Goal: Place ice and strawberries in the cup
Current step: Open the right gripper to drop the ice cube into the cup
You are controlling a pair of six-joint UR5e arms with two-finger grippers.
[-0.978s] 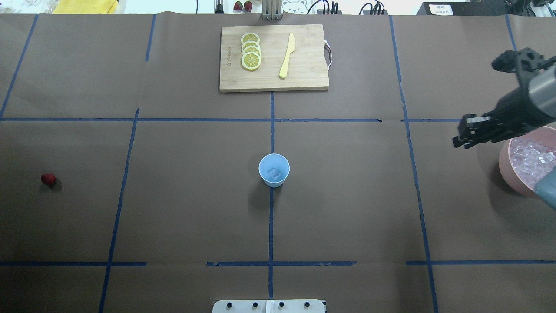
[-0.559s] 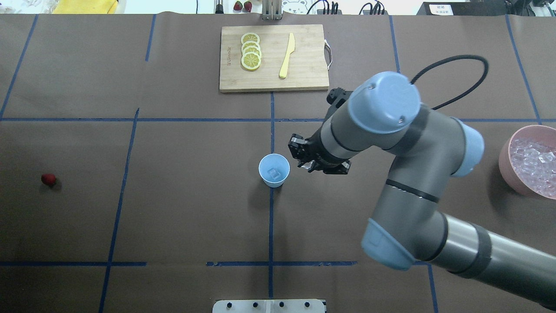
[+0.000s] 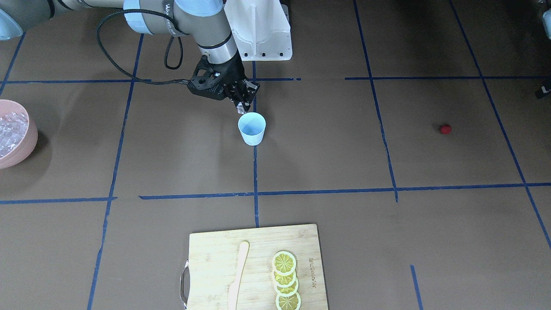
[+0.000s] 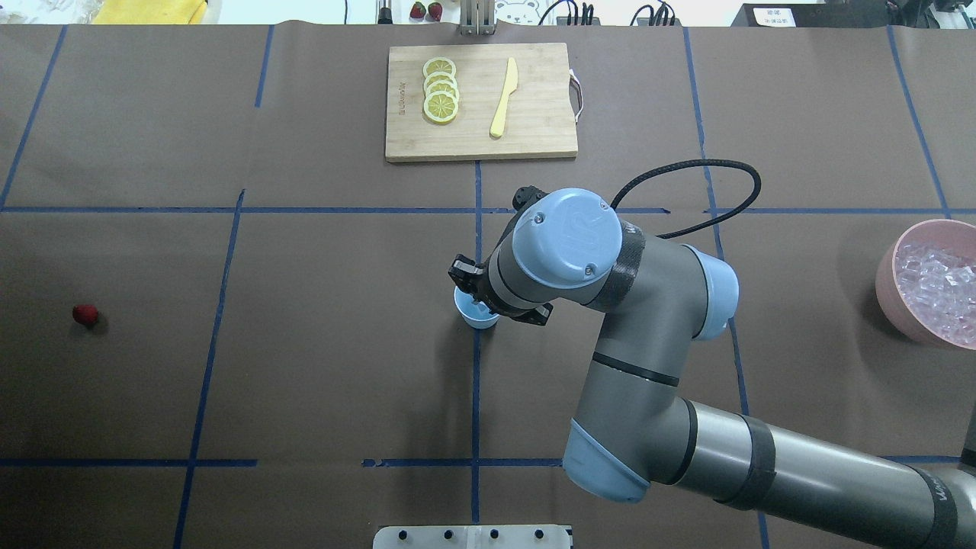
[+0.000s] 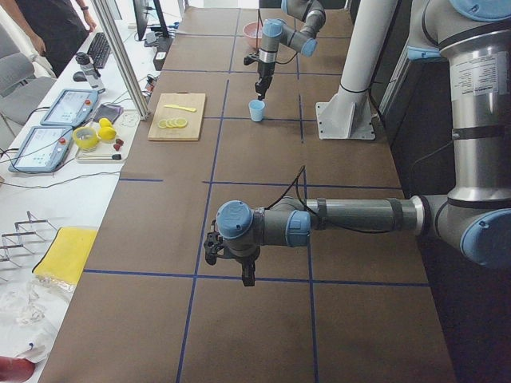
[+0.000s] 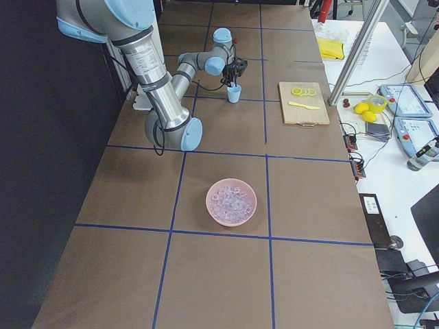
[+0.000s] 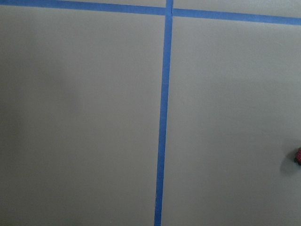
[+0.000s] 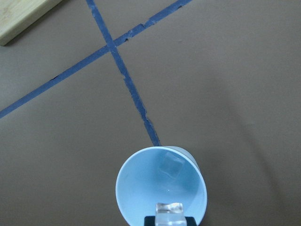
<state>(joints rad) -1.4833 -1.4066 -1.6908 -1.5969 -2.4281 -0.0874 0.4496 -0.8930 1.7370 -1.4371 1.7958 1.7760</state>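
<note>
Positioning ice cube (image 8: 169, 209) over cup (image 8: 136, 183)
It is pinched between the right gripper's (image 3: 241, 106) jaws (above the mouth, to drop inside).

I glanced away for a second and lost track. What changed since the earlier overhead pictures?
The right gripper swung from the pink bowl leftward to above the cup, carrying an ice cube. The cube in the cup, the strawberry and the cutting board stayed put.
</note>
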